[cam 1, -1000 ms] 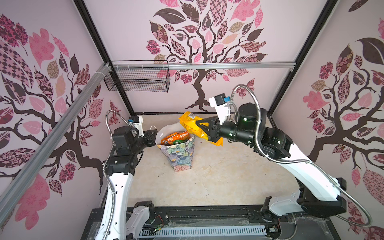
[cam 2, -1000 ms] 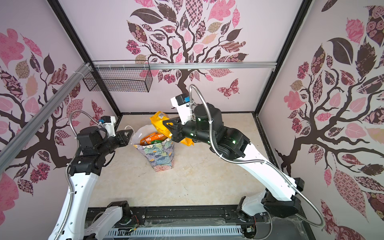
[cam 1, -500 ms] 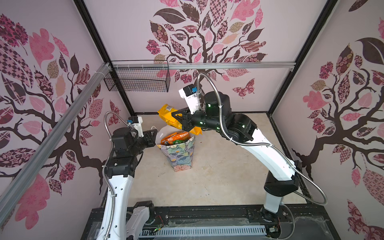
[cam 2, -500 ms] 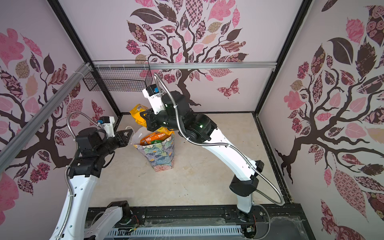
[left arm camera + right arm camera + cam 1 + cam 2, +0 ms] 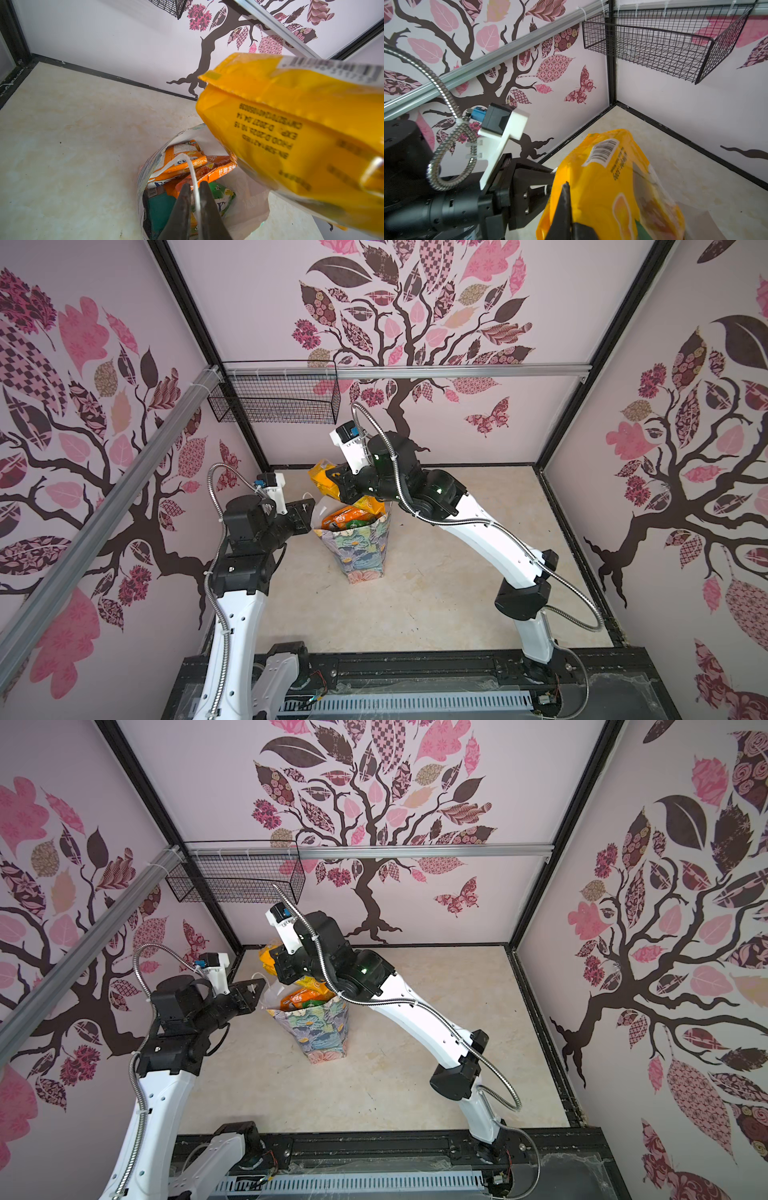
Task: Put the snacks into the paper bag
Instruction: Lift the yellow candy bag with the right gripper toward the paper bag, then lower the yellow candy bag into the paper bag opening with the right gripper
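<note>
The floral paper bag [image 5: 359,549] [image 5: 322,1031] stands upright mid-table, its mouth open. Inside lie snacks: an orange packet [image 5: 347,517] [image 5: 187,164], a green one [image 5: 223,195] and a teal one [image 5: 160,207]. My left gripper [image 5: 305,510] [image 5: 254,990] [image 5: 195,185] is shut on the bag's white cord handle [image 5: 192,172] at the left rim. My right gripper [image 5: 338,489] [image 5: 280,969] [image 5: 568,187] is shut on a yellow snack packet [image 5: 322,481] [image 5: 266,961] [image 5: 280,135] [image 5: 612,182], held in the air over the back of the bag's mouth.
A black wire basket [image 5: 276,400] [image 5: 654,47] hangs on the back wall at the left, above the arms. Patterned walls close in the beige table [image 5: 415,601] on three sides. A black frame rail [image 5: 415,668] runs along the front.
The right arm has swung left with the yellow packet, from right of the bag to above its back rim. The left arm and the bag have stayed put.
</note>
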Motion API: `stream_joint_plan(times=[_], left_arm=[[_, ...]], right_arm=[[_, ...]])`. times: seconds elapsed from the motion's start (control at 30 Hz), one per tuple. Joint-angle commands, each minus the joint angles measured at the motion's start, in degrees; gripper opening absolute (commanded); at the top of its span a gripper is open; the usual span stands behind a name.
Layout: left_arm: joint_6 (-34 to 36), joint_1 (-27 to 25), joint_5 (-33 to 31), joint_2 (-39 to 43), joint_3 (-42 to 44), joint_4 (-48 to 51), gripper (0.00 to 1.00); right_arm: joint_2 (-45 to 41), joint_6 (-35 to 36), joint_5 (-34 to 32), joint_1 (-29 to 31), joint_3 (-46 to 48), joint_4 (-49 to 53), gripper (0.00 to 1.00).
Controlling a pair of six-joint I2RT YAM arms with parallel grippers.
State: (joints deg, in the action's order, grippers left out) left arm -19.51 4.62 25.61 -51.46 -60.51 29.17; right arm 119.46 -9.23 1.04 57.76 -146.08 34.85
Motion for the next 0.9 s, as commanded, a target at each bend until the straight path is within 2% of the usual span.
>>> stream_joint_plan(times=[0.0,0.1,0.27,0.47,0.73,0.87], left_arm=[[-0.2,0.3,0.5,0.2,1.6,-1.7,0.14],[-0.2,0.4,0.8,0.2,1.6,-1.8,0.14],[0.0,0.4,0.6,0.2,1.6,-1.7,0.13],[0.1,0.4,0.2,0.5,1.5,-1.7,0.13],[0.3,0.4,-0.6,0.4,1.3,-1.4,0.14],[0.3,0.5,-0.7,0.3,1.3,-1.2,0.14]], right_arm=[[0.9,2.9,-1.0,-1.2,-4.5,-6.8,0.00],[1.8,3.6,0.2,-2.8,-4.4,-7.3,0.00],[2.8,8.7,-1.4,-2.9,-4.2,-5.8,0.00],[1.2,14.1,-1.6,-2.9,0.4,-1.8,0.00],[-1.7,16.8,3.1,-2.8,8.9,0.7,0.00],[-1.5,17.6,4.3,-2.8,9.4,2.1,0.00]])
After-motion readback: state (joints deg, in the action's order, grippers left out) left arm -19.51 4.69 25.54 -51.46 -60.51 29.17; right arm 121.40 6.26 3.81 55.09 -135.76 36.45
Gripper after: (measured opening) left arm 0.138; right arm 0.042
